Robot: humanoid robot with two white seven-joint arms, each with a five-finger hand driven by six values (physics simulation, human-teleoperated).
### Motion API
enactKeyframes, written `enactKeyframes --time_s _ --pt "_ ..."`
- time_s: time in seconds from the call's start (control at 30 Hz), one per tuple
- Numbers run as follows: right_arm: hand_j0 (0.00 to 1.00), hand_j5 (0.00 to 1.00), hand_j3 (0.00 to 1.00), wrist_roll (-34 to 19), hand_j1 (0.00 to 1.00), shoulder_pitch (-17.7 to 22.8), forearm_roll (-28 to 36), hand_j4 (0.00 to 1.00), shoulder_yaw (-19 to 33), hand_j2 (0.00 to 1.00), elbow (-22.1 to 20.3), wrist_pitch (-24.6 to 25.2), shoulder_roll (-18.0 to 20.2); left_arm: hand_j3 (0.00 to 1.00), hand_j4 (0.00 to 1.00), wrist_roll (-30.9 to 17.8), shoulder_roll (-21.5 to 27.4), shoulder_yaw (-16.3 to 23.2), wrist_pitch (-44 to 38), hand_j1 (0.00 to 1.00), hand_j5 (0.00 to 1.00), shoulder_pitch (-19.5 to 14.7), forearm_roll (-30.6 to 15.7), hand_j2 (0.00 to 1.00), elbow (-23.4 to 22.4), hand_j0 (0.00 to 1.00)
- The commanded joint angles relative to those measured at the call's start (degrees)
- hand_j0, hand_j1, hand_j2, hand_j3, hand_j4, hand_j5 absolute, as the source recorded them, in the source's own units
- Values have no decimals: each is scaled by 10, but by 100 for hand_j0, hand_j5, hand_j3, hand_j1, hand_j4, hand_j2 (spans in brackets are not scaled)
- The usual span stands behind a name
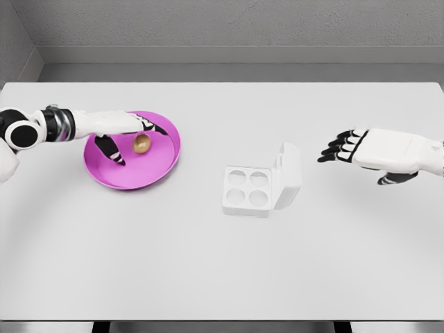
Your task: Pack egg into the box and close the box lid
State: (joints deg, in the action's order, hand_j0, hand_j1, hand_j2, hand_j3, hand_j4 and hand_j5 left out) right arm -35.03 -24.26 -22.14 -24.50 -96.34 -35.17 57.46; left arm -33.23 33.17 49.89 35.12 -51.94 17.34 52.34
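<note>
Now the left hand (128,132) is over the pink plate (166,163), its fingers spread around the brown egg (142,143) without gripping it. Further right, the white box (260,186) lies open on the tabletop (208,277). The right hand (378,152) hovers with relaxed fingers.

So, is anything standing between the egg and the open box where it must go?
Nothing visible does. The egg lies in the pink plate by the left hand; bare table separates the plate from the open box.
</note>
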Motion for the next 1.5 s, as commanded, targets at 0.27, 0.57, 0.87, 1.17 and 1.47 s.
enactKeyframes --time_s 0.27,0.57,0.87,1.17,1.47 --pt "100 100 100 0 100 11 0 100 -14 100 -17 2 11 89 89 -2 -16 -1 -1 89 89 -5 13 89 -18 89" --pt "100 100 100 0 100 12 0 100 -23 100 -20 2 11 84 84 -2 -21 -1 -1 84 84 -4 23 84 -19 84" --pt "100 100 100 0 100 13 0 100 -27 100 -24 2 11 79 79 -2 -21 -1 -1 79 79 -4 28 79 -19 79" --pt "100 100 100 0 100 13 1 100 -27 100 -28 2 11 80 80 -1 -18 -1 -1 80 80 -6 24 80 -16 80" --pt "100 100 100 0 100 12 1 100 -35 100 -30 2 11 79 79 -1 -20 -1 -1 79 79 -6 27 79 -16 79"
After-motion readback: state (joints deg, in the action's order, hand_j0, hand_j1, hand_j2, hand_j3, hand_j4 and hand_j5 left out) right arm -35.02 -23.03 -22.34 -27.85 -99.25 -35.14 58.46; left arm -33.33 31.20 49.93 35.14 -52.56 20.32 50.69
